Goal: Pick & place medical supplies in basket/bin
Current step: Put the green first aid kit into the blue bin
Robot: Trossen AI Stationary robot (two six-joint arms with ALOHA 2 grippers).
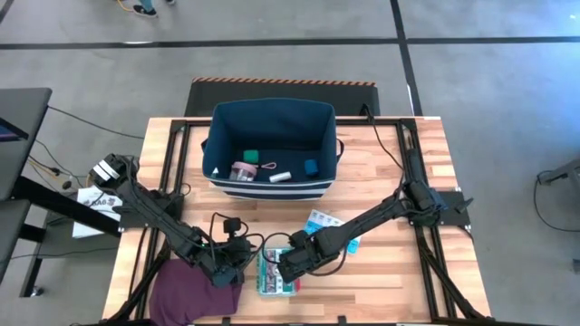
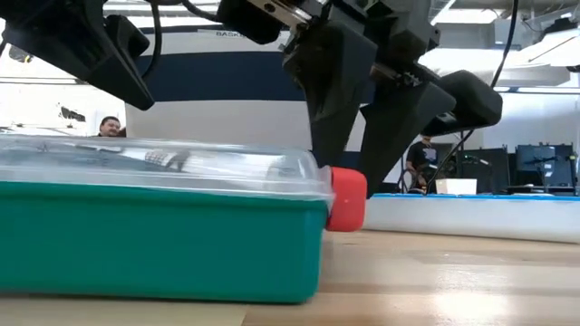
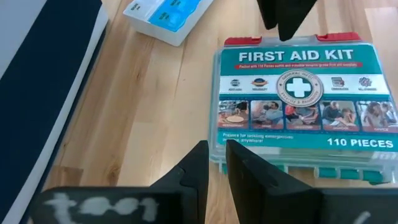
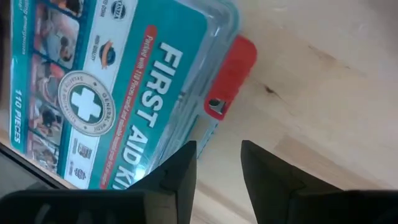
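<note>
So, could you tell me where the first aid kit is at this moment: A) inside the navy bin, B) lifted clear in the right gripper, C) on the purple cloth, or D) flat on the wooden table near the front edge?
D: the first aid kit lies flat on the table, with the right gripper beside its red latch and the bin apart from it.

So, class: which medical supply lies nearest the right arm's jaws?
The first aid kit, the flat green-and-white box with red latches; the pill organizer lies farther off, the others are inside the bin.
</note>
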